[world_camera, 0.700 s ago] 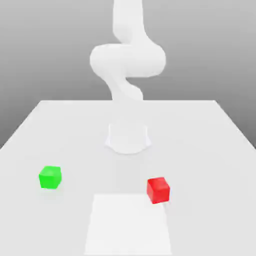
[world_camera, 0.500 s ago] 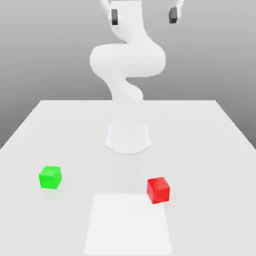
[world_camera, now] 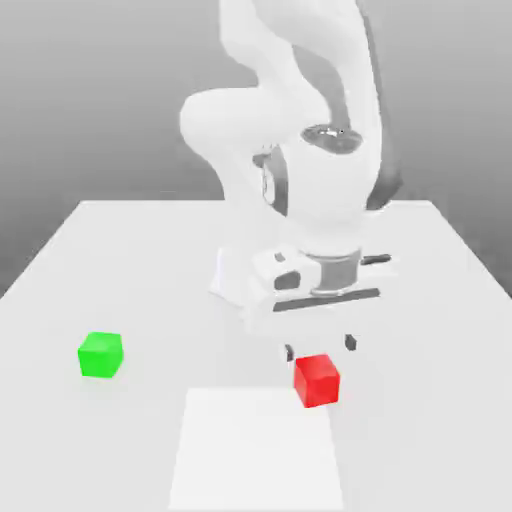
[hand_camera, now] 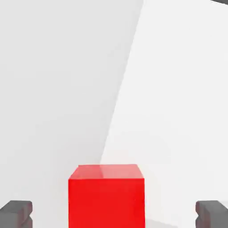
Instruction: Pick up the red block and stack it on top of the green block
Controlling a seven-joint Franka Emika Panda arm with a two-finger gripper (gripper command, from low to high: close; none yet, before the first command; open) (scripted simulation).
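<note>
The red block (world_camera: 317, 380) rests on the white table, toward the exterior view's right, at the corner of a brighter white patch. My gripper (world_camera: 319, 349) hangs just above and slightly behind it, open, its two dark fingertips (world_camera: 350, 343) spread wider than the cube. In the hand view the red block (hand_camera: 107, 196) sits between the two dark fingertips (hand_camera: 16, 213), clear of both. The green block (world_camera: 100, 355) stands alone on the table at the exterior view's left, far from the gripper.
The arm's white base (world_camera: 240, 275) stands at the table's middle, behind the blocks. A brighter white rectangle (world_camera: 255, 450) lies on the table (world_camera: 110, 250) near the front edge, between the two cubes.
The arm has swung down from the top of the view. The gripper, high up half a second ago, now hovers right over the red block. Neither block has moved.
</note>
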